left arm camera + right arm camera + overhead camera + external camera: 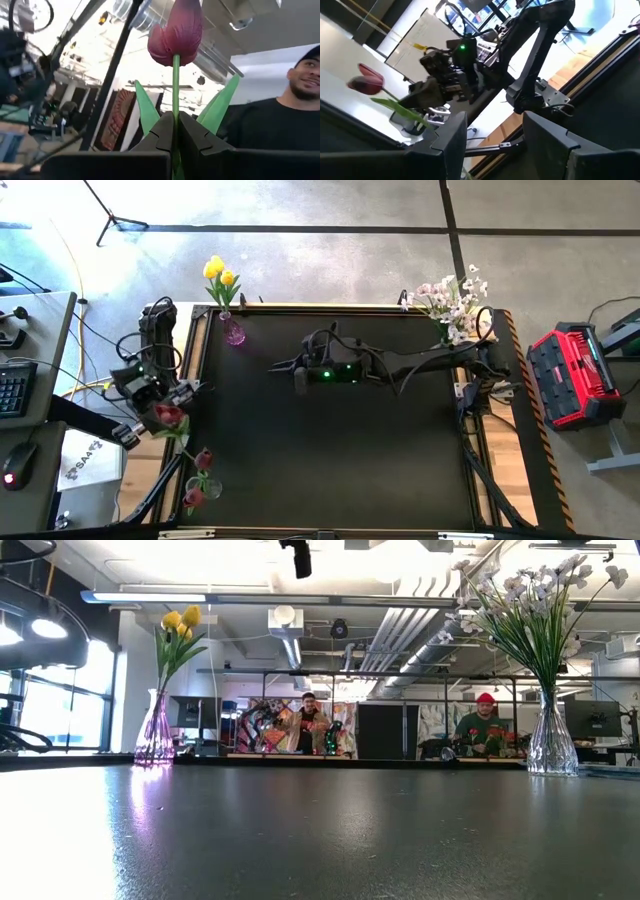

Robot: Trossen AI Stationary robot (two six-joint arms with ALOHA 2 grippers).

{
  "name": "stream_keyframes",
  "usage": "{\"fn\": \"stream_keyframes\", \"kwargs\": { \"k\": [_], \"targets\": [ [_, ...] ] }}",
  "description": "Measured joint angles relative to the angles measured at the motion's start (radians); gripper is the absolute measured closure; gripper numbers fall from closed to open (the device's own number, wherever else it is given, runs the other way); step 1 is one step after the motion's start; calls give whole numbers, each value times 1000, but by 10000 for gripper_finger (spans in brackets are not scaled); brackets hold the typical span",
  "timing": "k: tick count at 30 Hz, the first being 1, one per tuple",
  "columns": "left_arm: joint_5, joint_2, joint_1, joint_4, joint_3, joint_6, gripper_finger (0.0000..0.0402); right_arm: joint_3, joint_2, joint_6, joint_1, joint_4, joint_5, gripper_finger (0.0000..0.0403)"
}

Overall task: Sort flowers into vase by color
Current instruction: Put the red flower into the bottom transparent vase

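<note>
Bench point(340, 450): dark top, landmark for all entries.

Left tool point(176, 132): at the bench's left edge, clamped tight on the green stem of a dark red tulip point(176, 31), bloom above the fingers.

Right tool point(495, 135): over the bench's middle, fingers spread wide, holding nothing.

Yellow tulips point(219, 273): in a purple vase point(233, 332) at the bench's far left corner.

Pale blossom sprays point(452, 300): in a clear vase point(552, 740) at the far right corner.

Further red tulips point(198, 476): at the near left corner.

Two people point(307, 725) beyond the bench's far edge.
</note>
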Motion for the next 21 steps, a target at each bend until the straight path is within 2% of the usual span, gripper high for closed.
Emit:
{"fn": "stream_keyframes", "kwargs": {
  "k": [4,10,17,21],
  "targets": [
    [23,0,0,-52,51,12,401,0,0,2,0,10,17,221],
    [154,1,0,-280,109,-208,401,0,0,27,0,8,77,221],
    [168,21,0,-270,111,-173,401,0,0,88,0,-9,112,221],
    [168,21,0,-251,111,-159,401,0,0,128,8,-30,165,221]
  ]
}}
